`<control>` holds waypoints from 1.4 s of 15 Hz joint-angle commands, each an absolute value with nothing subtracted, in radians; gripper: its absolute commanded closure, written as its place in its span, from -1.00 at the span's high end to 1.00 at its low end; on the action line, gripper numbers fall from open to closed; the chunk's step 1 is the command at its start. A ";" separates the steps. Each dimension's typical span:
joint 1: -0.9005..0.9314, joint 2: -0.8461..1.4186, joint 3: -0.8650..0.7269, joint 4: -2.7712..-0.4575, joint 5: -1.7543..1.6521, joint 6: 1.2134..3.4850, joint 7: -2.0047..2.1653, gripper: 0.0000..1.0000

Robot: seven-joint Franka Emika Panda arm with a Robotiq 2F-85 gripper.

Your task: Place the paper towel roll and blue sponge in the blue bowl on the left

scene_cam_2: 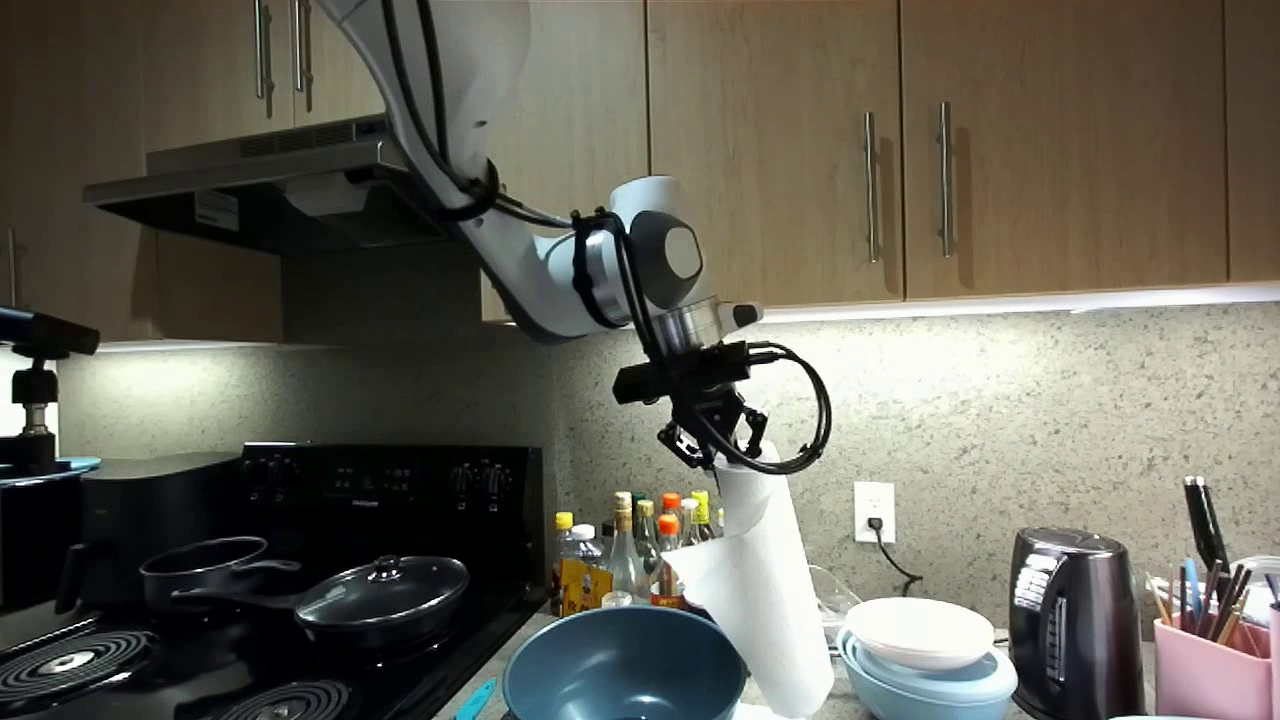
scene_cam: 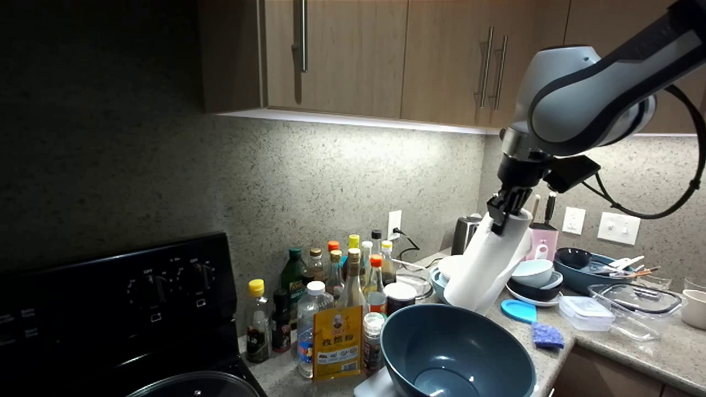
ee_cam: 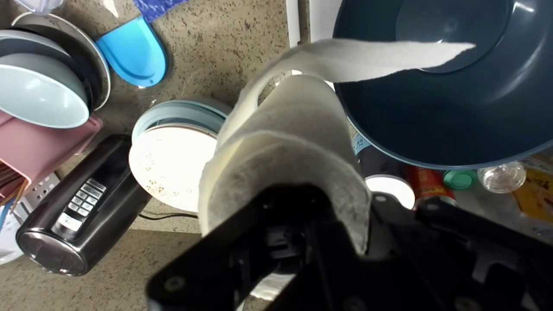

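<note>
The white paper towel roll (scene_cam: 479, 270) hangs tilted, top end up, from my gripper (scene_cam: 501, 218). In the wrist view one finger goes into the core of the roll (ee_cam: 304, 108) and the other lies outside, so the jaws pinch its wall. A loose sheet of the roll reaches over the rim of the blue bowl (ee_cam: 445, 112). In an exterior view the roll's lower end is beside the blue bowl (scene_cam_2: 625, 660), not inside it. The blue sponge (scene_cam: 547, 334), speckled, lies on the counter beyond the bowl; part of the sponge (ee_cam: 157, 6) shows in the wrist view.
Several bottles (scene_cam: 353, 281) and a yellow packet (scene_cam: 337, 342) crowd behind the bowl. Stacked pale bowls (scene_cam_2: 925, 665) and a kettle (scene_cam_2: 1075, 620) stand near the roll. A bright blue rounded dish (ee_cam: 134, 52) lies by the sponge. The stove holds a lidded pan (scene_cam_2: 382, 600).
</note>
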State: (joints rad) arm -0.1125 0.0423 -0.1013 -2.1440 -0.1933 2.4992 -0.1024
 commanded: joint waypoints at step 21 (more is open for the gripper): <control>-0.056 -0.207 -0.018 -2.373 -0.367 2.608 0.085 -0.94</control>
